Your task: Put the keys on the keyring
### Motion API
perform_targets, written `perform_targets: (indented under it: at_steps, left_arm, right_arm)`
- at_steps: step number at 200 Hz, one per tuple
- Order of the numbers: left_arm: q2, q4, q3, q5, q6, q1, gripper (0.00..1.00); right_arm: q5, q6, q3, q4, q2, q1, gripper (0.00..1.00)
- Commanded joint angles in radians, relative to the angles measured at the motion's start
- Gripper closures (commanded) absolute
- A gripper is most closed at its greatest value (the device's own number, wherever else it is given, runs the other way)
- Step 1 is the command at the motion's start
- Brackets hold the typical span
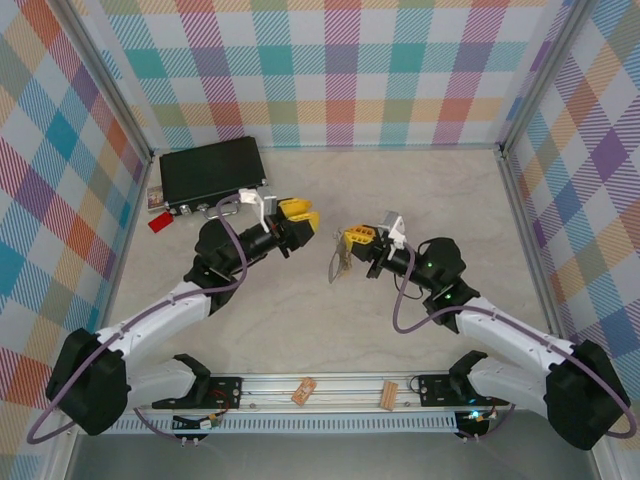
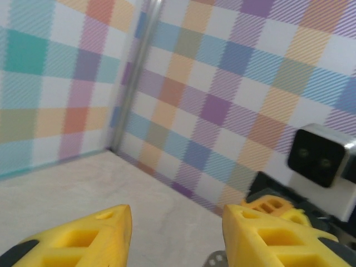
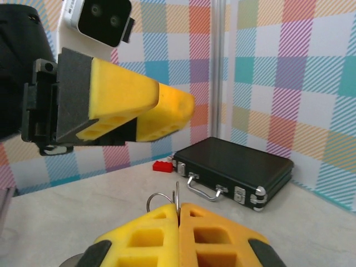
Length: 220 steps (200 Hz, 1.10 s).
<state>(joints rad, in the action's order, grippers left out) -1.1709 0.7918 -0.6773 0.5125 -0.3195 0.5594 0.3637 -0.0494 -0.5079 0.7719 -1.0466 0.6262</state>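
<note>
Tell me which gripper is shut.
The right gripper: its jaws are pinched together on the keyring. The left gripper has its jaws apart, holding nothing.

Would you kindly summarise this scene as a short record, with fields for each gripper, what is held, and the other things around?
left gripper: open, holding nothing, pointing towards the right gripper
right gripper: shut on a thin metal piece, apparently the keyring
keyring: grey loop hanging from the right fingers
black case: closed, at the far left of the table
red tag: on the table by the case's near left corner
wooden clips: two, on the near rail between the arm bases
</note>
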Motion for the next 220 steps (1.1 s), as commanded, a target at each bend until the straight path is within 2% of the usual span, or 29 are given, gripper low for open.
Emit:
perform_targets:
  at_steps: [1,46,120,220]
  left_arm:
    - [-0.035,0.145,-0.033,0.178,-0.106,-0.007,0.55]
    - [-0.047,0.181,0.006,0.206,-0.093,-0.006,0.57]
    - [-0.075,0.166,0.002,0.213,-0.070,-0.006,0.61]
    - [-0.133,0.236,-0.011,0.253,-0.116,-0.003,0.75]
  right_arm:
    - [0.103,-0.083,-0.066,0.109,-0.029,-0.019,1.00]
    - [0.165,-0.131,-0.126,0.109,-0.086,-0.040,1.00]
    - [0.192,-0.161,-0.140,0.117,-0.107,-0.040,1.00]
    - [0.210,-0.175,-0.150,0.100,-0.095,-0.040,1.00]
